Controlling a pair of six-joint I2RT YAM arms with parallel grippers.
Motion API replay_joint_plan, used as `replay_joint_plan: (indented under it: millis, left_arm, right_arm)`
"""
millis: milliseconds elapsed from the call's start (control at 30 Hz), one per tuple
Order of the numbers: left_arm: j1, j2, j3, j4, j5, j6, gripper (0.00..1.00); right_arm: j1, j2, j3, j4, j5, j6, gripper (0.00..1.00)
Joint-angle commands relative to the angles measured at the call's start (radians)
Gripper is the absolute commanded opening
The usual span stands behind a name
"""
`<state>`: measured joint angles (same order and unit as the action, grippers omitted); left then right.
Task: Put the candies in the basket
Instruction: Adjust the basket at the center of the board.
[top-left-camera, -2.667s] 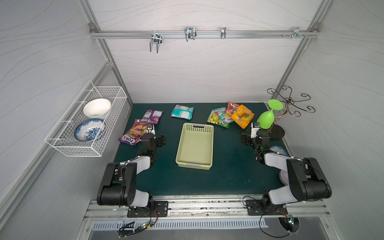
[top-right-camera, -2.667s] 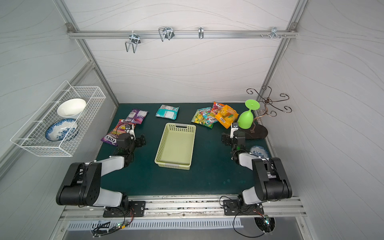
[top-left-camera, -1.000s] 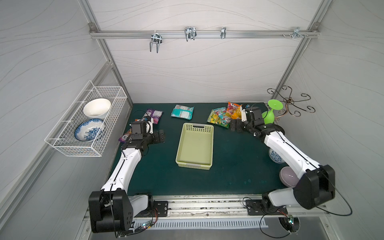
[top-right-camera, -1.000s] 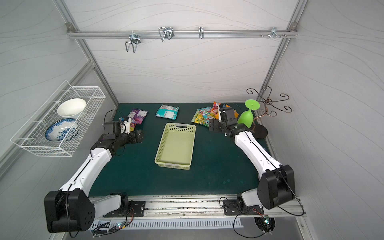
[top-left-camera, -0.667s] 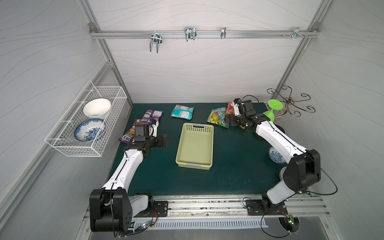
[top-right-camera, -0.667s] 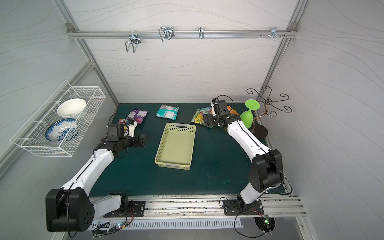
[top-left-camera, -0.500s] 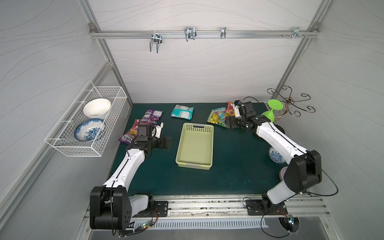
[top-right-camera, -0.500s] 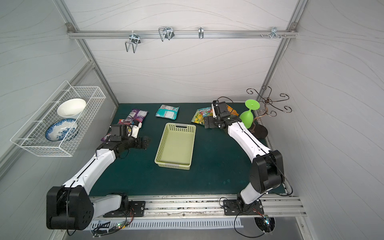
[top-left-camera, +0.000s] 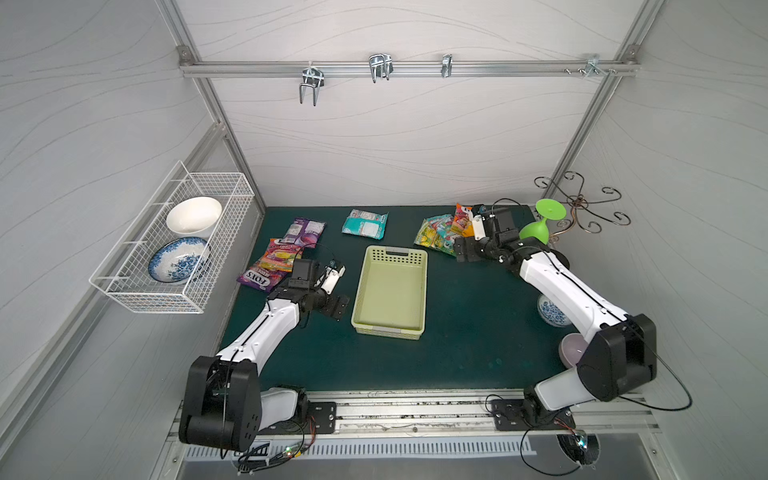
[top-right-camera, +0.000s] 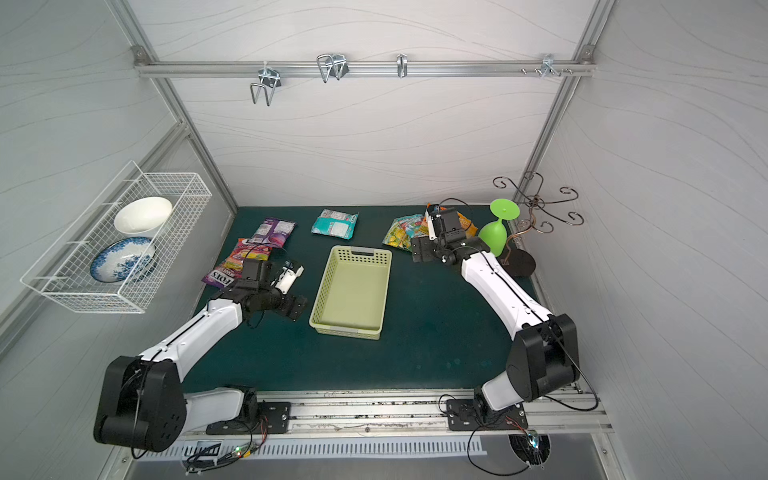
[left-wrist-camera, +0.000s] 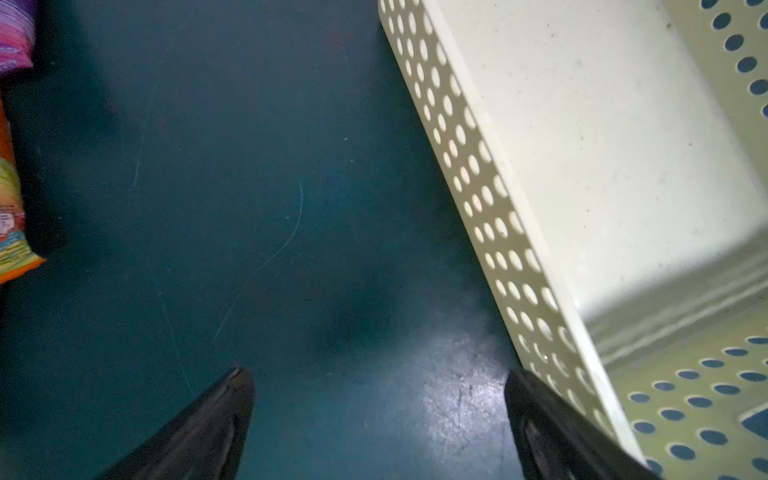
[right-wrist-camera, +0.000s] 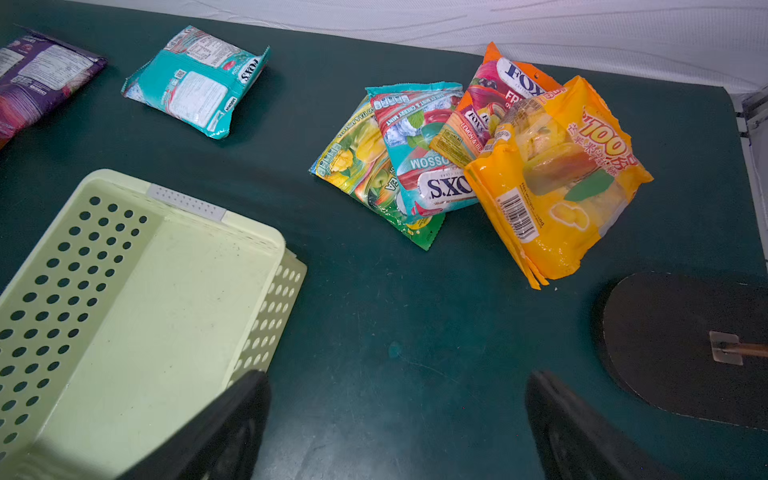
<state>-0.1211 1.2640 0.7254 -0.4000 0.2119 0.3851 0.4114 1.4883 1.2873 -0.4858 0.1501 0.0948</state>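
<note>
Nearest, at 6 o'clock: metal rail (top-left-camera: 415, 405) with both arm bases.

Mid-surface (top-left-camera: 469, 353): basket (top-left-camera: 390, 295), pale yellow-green, long axis from 6 to 12 o'clock, floor bare.

From 7 o'clock, left arm (top-left-camera: 270, 328): reaches toward the basket's 9 o'clock wall. At its tip, left jaws: spread wide over bare green surface just beside that wall, clamping nothing; in the left wrist view, one fingertip (left-wrist-camera: 540, 419) across the perforated wall.

From 5 o'clock, right arm (top-left-camera: 561, 291): stretches to about 1 o'clock of the basket. At its tip, right jaws: likewise wide apart, over bare surface between the basket's far corner and the black round foot (right-wrist-camera: 665, 332) of a stand, heap of bags just beyond.

Farther back, candies: all on the surface, outside the basket. At 10 o'clock, three bags in a row, edges touching or overlapping: purple Fox's bag (top-left-camera: 258, 281) nearest, pink striped bag (top-left-camera: 279, 258), then purple bag (top-left-camera: 304, 229). At 12 o'clock, just past the basket's far end: teal bag (top-left-camera: 365, 223) alone. At 1 o'clock, heap of four: yellow-green bag (right-wrist-camera: 353, 166) lowest, teal mint bag (right-wrist-camera: 419, 153) over it, orange Fox's bag (right-wrist-camera: 494, 99) behind, yellow-orange bag (right-wrist-camera: 557, 195) on top.

At 2 o'clock, near the far corner: green glass (top-left-camera: 536, 227).
</note>
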Motion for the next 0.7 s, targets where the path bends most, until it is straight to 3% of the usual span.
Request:
replay_joint_plan:
  millis: [0, 667]
  left_arm:
    - [-0.037, 0.012, -0.002, 0.0, -0.002, 0.038, 0.98]
    - [-0.114, 0.035, 0.034, -0.021, 0.03, -0.014, 0.98]
  right_arm:
    - [0.001, -0.03, -0.02, 0.018, 0.002, -0.02, 0.99]
    - [0.001, -0.038, -0.03, 0.019, 0.025, -0.054, 0.99]
